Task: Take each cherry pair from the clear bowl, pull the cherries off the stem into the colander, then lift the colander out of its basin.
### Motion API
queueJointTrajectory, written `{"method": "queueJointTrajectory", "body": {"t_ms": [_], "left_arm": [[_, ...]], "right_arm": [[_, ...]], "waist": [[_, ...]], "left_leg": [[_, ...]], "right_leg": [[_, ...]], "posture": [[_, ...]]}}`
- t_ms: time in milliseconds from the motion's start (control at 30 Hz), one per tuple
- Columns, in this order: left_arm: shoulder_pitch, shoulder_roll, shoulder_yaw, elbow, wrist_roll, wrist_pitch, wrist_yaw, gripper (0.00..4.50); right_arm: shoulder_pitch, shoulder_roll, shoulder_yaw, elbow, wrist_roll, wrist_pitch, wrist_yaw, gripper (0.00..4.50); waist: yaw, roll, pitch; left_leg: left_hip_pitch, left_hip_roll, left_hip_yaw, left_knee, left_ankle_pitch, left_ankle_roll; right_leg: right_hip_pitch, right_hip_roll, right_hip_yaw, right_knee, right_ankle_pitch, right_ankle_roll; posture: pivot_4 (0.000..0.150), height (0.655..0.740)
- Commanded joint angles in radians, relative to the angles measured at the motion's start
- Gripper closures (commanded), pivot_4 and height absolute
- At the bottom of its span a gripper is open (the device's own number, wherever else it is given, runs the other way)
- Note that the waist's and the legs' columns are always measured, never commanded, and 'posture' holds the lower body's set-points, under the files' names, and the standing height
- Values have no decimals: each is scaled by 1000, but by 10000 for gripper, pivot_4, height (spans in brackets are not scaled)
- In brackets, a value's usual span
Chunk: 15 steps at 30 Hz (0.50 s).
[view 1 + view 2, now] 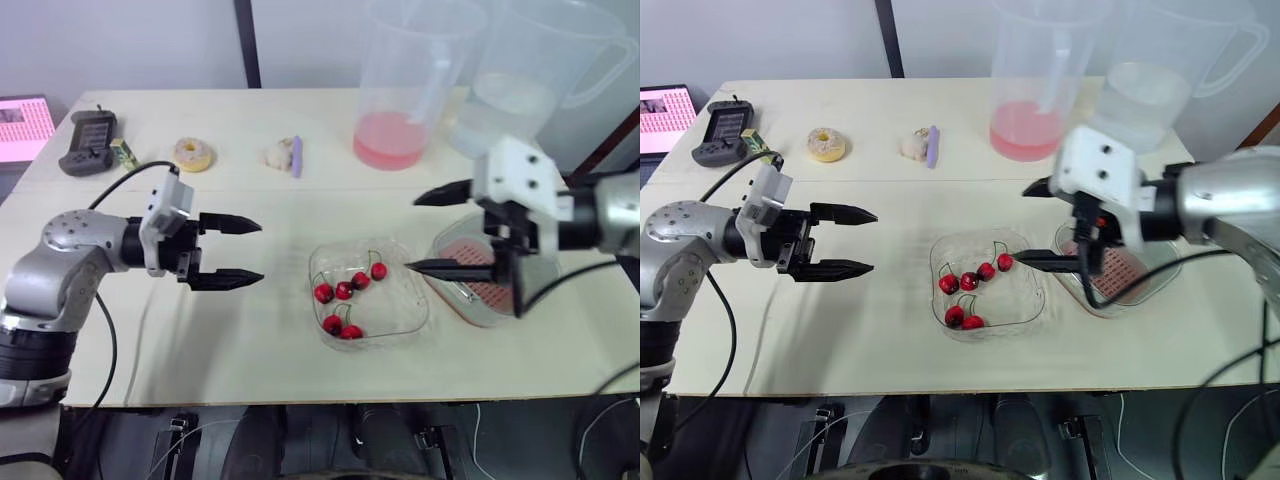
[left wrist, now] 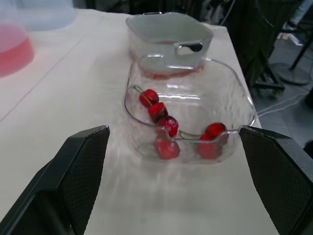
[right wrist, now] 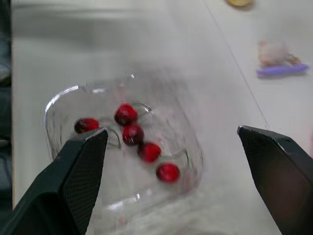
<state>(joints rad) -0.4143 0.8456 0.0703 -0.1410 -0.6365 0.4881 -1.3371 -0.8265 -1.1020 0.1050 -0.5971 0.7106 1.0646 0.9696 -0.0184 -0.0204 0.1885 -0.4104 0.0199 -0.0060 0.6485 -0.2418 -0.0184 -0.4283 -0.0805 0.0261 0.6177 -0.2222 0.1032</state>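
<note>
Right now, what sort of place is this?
Probably a robotics lab bench, not a kitchen: a dark handheld device lies on the pale table near a pink-lit screen, alongside a clear plastic bowl of red cherries.

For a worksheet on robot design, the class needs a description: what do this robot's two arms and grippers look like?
Both arms have rounded silver-grey shells: the left arm and the right arm. Each ends in a white wrist block carrying a gripper of two black, tapering fingers: left gripper, right gripper. Thin black cables trail from both wrists.
</note>
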Motion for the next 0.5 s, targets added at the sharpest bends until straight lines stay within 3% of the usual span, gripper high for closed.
{"method": "queueJointTrajectory", "body": {"t_ms": [33,167,300,500], "left_arm": [[36,-2,60,-79,-30,-5,37,687],[89,-12,103,-146,-72,23,87,687],[145,-4,139,-207,-94,46,128,687],[242,3,196,-277,-98,61,201,687]], "right_arm": [[-102,73,208,-4,-77,59,-8,0],[-161,130,456,54,-297,-18,-18,0],[-191,193,557,112,-411,-54,-15,0],[-175,288,612,142,-464,-33,-11,0]], "waist": [[4,0,0],[6,0,0],[1,0,0],[-1,0,0]], "left_leg": [[0,0,0,0,0,0],[-2,-1,0,0,0,0],[-2,-1,0,2,0,0],[0,0,-1,1,0,0]], "right_leg": [[0,0,0,0,0,0],[-1,-1,-1,-1,0,0],[0,-1,0,0,0,1],[-1,1,-1,3,0,1]], "posture": [[1500,7400],[1500,7400],[1500,7400],[1500,7400]]}}
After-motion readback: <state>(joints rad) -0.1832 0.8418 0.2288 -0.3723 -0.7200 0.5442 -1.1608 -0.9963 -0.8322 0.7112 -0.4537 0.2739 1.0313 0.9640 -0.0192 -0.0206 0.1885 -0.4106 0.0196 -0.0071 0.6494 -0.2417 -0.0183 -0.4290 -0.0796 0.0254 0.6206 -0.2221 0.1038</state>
